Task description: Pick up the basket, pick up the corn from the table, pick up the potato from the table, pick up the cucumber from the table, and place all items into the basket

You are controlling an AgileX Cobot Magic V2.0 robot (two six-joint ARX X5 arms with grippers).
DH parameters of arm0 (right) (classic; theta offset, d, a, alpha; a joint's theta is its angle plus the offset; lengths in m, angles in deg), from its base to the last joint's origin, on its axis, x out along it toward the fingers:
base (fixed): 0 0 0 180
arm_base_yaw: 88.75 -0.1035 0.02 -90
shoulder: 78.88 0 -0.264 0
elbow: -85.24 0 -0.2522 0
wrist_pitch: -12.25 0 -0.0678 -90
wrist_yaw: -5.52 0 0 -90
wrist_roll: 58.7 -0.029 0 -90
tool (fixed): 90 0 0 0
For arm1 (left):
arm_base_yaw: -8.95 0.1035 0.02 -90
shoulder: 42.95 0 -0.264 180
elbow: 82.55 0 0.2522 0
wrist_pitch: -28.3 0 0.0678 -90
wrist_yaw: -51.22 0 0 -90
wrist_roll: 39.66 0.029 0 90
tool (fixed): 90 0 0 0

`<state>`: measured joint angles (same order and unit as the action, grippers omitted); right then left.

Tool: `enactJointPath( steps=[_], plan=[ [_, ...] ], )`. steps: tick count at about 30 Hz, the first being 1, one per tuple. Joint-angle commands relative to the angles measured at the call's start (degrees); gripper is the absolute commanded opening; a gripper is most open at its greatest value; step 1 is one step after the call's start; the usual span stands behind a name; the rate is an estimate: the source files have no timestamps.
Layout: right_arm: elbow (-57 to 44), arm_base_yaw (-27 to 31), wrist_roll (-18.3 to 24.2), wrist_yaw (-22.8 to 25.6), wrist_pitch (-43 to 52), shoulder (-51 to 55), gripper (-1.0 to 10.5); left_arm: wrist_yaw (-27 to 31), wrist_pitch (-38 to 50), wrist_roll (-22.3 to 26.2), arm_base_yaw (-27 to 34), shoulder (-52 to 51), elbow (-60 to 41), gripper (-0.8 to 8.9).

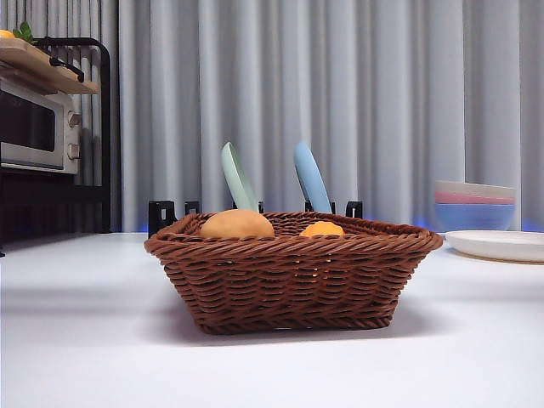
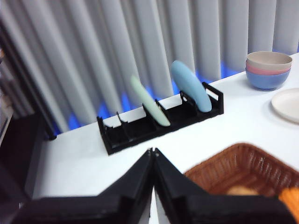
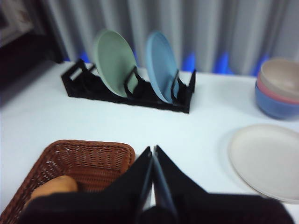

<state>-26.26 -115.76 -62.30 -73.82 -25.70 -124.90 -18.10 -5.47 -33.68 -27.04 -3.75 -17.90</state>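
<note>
1. We find the basket point(image 1: 293, 276) resting on the table point(image 1: 85, 340), with the potato point(image 1: 237, 224) and the corn point(image 1: 322, 229) lying inside it and showing just above the braided rim.
2. The cucumber does not appear in any view. We cannot say whether it lies low in the basket behind the rim or elsewhere.
3. The left gripper point(image 2: 153, 151) has its jaws pressed together and holds nothing. The basket point(image 2: 243, 170) lies close beside and below it, toward the side of the stacked bowls point(image 2: 268, 69), with a tan item and an orange item visible inside, both blurred.
4. The right gripper point(image 3: 153, 150) likewise has its jaws pressed together, empty. The basket point(image 3: 79, 163) lies close on its opposite side, below it, with the potato point(image 3: 53, 187) at the near inner wall.
5. Neither gripper shows in the front view, so both sit clear above the basket, one on each flank.
6. Judgement: the two arms are about equally near the basket. Which should act turns on where the cucumber is, and that remains unseen.
7. The dish rack point(image 3: 131, 91) and the white plate point(image 3: 268, 158) lie beyond both grippers, well clear.
</note>
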Motion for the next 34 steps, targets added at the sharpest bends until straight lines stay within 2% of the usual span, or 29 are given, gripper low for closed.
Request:
enactJointPath(
  steps=[1, 4, 7, 15, 20, 22, 26, 30, 34],
  plan=[
    [-6.78, -2.8, 0.79, 1.95, 1.09, 5.86, -0.1, 0.13, 1.2, -1.75, 0.07, -7.61, -9.31, -0.08],
    [-11.37, -4.22, 0.13, 1.57, -0.35, 10.67, 0.0, -0.02, -0.24, -3.98, 0.07, -12.57, -13.16, -0.08],
    [-11.65, -4.15, -6.78, 2.08, -8.02, 12.92, 0.0, 0.11, -4.74, -8.33, 0.07, -13.42, -13.16, 0.0],
    [-11.65, -4.15, -7.06, 2.4, -22.23, 14.25, 0.0, 0.15, -13.05, -8.35, 0.07, -12.26, -13.16, -0.01],
    [-11.65, -4.15, -7.04, 3.21, -25.0, 14.27, 0.0, -0.04, -15.85, -8.48, -0.35, -13.05, -12.96, -0.01],
    [-11.65, -4.15, -7.04, 3.21, -24.98, 14.25, 0.0, 1.2, -15.8, -6.38, 0.81, -14.49, -12.98, -0.01],
    [-11.65, -4.15, -7.04, 3.21, -25.0, 14.27, 0.0, -3.98, -8.55, -5.7, 8.33, -17.2, -15.74, -0.01],
    [-11.65, -4.15, -7.04, 3.19, -25.03, 14.25, 0.0, -9.88, 3.21, -5.6, 19.02, -20.11, -24.17, -0.01],
    [-11.65, -4.15, -7.04, 3.21, -25.05, 14.27, 0.0, -19.54, 9.51, -5.77, 27.47, -23.85, -33.09, -0.01]
  ],
)
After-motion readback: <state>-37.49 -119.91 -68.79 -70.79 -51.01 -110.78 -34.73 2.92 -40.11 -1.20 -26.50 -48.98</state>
